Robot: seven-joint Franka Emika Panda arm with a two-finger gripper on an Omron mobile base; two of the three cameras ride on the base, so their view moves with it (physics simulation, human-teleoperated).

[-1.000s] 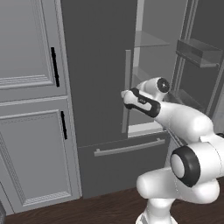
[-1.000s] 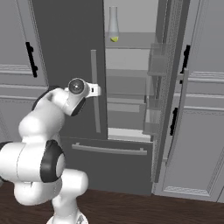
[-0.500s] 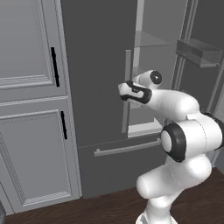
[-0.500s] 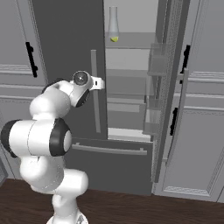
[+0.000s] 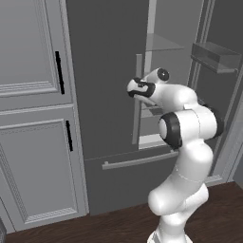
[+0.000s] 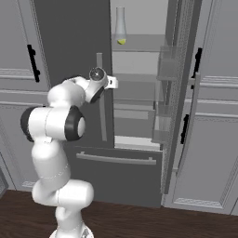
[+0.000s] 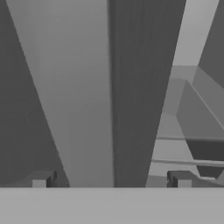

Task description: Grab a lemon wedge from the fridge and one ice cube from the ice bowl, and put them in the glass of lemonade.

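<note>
We see the fridge [image 6: 74, 42] with its right door swung open and its left door closed. The gripper [image 7: 111, 179] is raised in front of the inner edge of the closed left door, close to that door's long light grey handle [image 5: 138, 97]. In the hand view the two fingertips [image 7: 41, 179] stand far apart at the bottom, and the handle rises between them as a wide pale band. The jaws are fully spread and hold nothing; we cannot tell if a finger touches the handle.

In the right base view the open side of the fridge shows pale grey shelves [image 6: 139, 46]. On the upper shelf, near its left edge, stands a tall clear flask [image 6: 120, 24] with a narrow neck. Just at its foot lies a small yellow-green piece, which we take for the lemon wedge [image 6: 121, 41]. It is too small to say if it touches the flask or lies only beside it. The gripper is well below this shelf and to the left of it.

The open right door [image 6: 179, 93] carries clear bins on its inner side. Below the two doors runs the bottom drawer [image 6: 116, 174] with its horizontal bar handle. Light grey panelled cabinets [image 5: 33, 118] with black handles stand on both sides of the fridge.
</note>
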